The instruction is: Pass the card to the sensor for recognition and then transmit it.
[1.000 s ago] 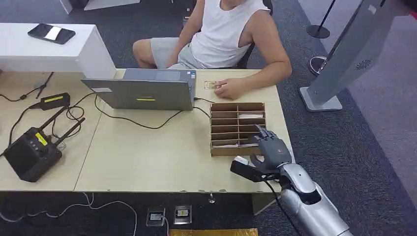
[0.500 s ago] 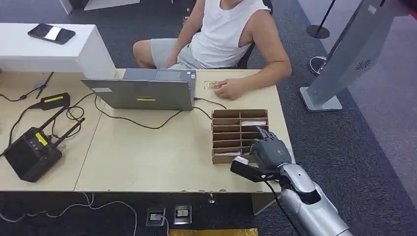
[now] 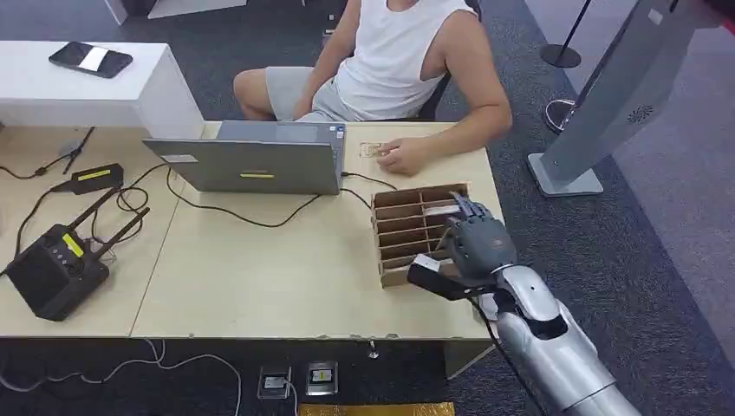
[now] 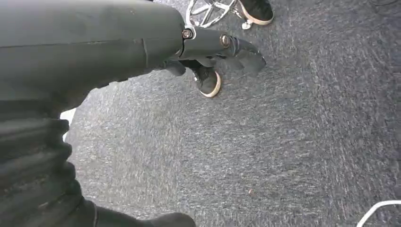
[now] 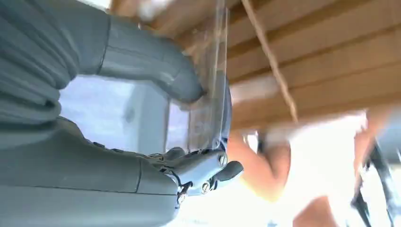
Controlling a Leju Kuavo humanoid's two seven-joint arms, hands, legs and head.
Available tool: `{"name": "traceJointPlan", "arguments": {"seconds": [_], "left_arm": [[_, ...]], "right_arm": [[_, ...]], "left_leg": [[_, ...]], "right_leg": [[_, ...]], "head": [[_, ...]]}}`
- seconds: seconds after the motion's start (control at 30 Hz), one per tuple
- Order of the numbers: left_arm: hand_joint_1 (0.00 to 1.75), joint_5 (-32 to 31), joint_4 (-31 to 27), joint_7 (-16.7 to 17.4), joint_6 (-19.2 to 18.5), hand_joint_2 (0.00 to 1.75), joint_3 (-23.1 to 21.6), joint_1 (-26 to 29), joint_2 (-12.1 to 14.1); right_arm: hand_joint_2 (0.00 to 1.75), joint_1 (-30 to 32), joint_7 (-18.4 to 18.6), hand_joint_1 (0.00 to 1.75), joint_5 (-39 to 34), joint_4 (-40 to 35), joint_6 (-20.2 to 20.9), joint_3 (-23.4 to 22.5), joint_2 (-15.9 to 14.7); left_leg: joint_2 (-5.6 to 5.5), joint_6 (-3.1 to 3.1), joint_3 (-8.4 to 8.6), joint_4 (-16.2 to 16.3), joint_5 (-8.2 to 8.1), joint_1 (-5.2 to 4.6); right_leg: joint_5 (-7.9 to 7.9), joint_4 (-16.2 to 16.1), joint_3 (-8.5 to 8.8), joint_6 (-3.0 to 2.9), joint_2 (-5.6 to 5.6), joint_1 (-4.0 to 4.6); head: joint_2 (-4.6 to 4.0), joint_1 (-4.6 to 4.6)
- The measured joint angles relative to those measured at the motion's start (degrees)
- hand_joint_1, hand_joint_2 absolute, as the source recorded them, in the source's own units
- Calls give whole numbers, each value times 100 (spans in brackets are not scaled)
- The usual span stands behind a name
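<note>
Clear plastic card (image 5: 210, 80) was pinched by the right hand (image 3: 475, 247) over the cardboard organizer (image 3: 407, 227), likely just lifted for scanning; left hand's (image 4: 222, 47) grasp unclear.

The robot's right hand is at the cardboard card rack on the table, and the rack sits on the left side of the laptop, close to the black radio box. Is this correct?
Not quite. The right hand is at the card rack, but the rack sits to the right of the laptop, near the table's right end. The black radio box is far off at the left end. The head view shows this.
</note>
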Motion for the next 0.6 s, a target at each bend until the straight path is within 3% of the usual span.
{"name": "traceJointPlan", "arguments": {"seconds": [0.33, 0.6], "left_arm": [[0, -206, 0, -7, -61, 175, 0, -138, -15], [0, -243, 2, -5, -105, 175, -2, -199, -28]], "right_arm": [[175, -1749, -377, 175, 197, 129, -479, -195, 70], [175, -2924, -864, 175, -4, 1354, -809, -131, 459]], "left_leg": [[1, 1, -3, 1, 7, 0], [0, 1, -6, 0, 7, 1]], "right_leg": [[2, 3, -2, 1, 2, 0], [2, 4, -2, 1, -3, 1]], "head": [[0, 0], [0, 2]]}}
